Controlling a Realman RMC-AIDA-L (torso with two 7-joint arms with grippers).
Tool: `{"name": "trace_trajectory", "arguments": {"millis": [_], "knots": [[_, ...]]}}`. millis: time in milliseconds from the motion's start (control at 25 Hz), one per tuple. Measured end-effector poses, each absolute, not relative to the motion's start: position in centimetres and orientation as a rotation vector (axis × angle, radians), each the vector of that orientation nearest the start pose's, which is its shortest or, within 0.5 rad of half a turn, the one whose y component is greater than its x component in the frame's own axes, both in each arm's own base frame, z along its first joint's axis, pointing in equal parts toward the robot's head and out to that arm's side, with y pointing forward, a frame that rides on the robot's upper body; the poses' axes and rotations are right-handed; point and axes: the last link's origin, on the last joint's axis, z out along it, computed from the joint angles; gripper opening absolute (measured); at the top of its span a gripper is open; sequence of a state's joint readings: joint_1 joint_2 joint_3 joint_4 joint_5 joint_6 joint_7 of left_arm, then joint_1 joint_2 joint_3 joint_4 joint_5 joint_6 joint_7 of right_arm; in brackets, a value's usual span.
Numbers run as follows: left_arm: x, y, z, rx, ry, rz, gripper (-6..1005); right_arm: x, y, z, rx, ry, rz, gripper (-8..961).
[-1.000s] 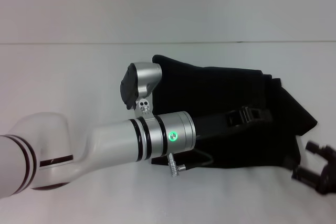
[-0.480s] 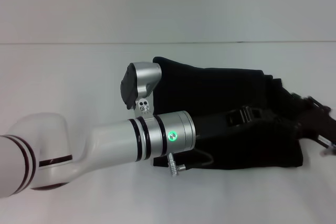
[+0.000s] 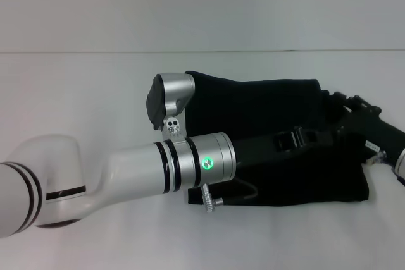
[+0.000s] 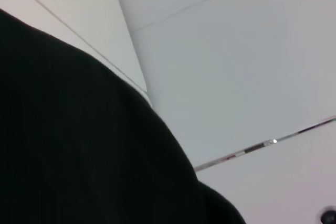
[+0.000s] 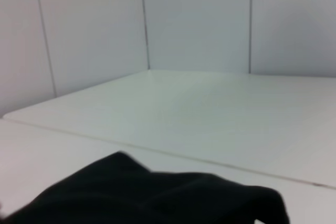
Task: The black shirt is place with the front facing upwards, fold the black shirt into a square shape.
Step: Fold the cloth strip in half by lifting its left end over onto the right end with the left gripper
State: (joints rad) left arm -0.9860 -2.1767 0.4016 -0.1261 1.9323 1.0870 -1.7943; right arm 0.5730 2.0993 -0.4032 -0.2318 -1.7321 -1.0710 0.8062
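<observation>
Can't tell what the jaws of either gripper are doing, both are black against black cloth. The left gripper (image 3: 297, 138) is raised over the shirt (image 3: 266, 102), roughly in the middle of the folded bundle, pointing toward the robot's right. Behind it the left arm (image 3: 139, 172) stretches nearly flat across the surface (image 3: 95, 86), running from the near left corner in over the cloth: fat white elbow at the left, then a silver wrist ring with a green light, with a silver camera pod sticking up above it and a small cable looping off below.

The right gripper (image 3: 354, 115) comes in from the right edge of the head view and sits at the shirt's right side, up near the far right corner of the bundle, over or touching the cloth; I can't say which. Only its black body and a bit of the wrist show.

The shirt is folded into a roughly rectangular dark block, lying flat on the white surface right of centre. No lettering visible on the shirt. Left wrist view has black cloth at its lower left; the right wrist view shows a dark hump of it (image 5: 157, 195) low against the white surface.
</observation>
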Motion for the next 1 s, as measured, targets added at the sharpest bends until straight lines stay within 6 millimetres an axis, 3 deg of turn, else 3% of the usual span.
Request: {"name": "trace_trajectory", "arguments": {"millis": [520,1000], "knots": [[-13.8,33.5,-16.2,-2.476,-1.878,-0.985,36,31.6,36.0,-1.8,-2.006,0.699,0.727,927],[-15.6,33.4,-17.6,-2.395,-1.875,-0.824,39,32.9,35.5,-1.1,-1.951,0.734,0.703,927]]}}
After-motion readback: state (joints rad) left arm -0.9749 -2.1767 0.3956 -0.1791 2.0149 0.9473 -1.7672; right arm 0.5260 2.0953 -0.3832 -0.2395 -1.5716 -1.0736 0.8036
